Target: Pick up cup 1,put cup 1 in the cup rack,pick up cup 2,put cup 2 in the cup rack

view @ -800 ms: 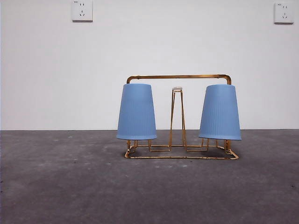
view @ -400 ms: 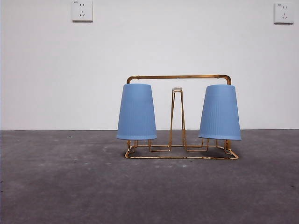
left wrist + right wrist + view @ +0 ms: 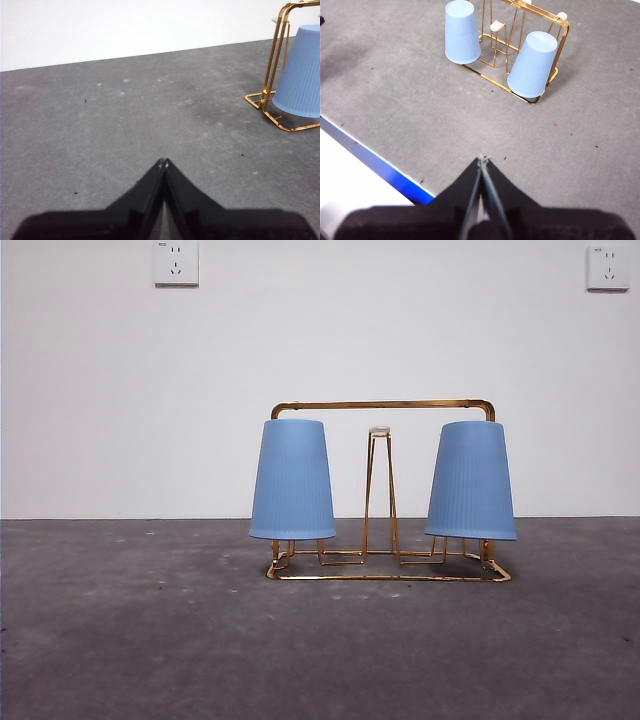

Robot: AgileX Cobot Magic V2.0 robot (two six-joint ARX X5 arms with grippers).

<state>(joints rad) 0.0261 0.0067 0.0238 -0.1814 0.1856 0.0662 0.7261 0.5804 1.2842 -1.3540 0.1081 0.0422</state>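
Cup rack (image 3: 388,405) carries both blue cups, upside down on its pegs.
Your left gripper (image 3: 163,162) and right gripper (image 3: 483,160) sit clenched, empty, well clear of it.

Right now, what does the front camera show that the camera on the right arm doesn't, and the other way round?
Only the front view shows the two wall sockets and the white wall behind the rack.

Only the right wrist view shows the right gripper, its fingers shut and empty, and the blue table edge.

Both show the gold cup rack on the grey table, with two blue cups upside down on it, one at each end, and bare pegs between.
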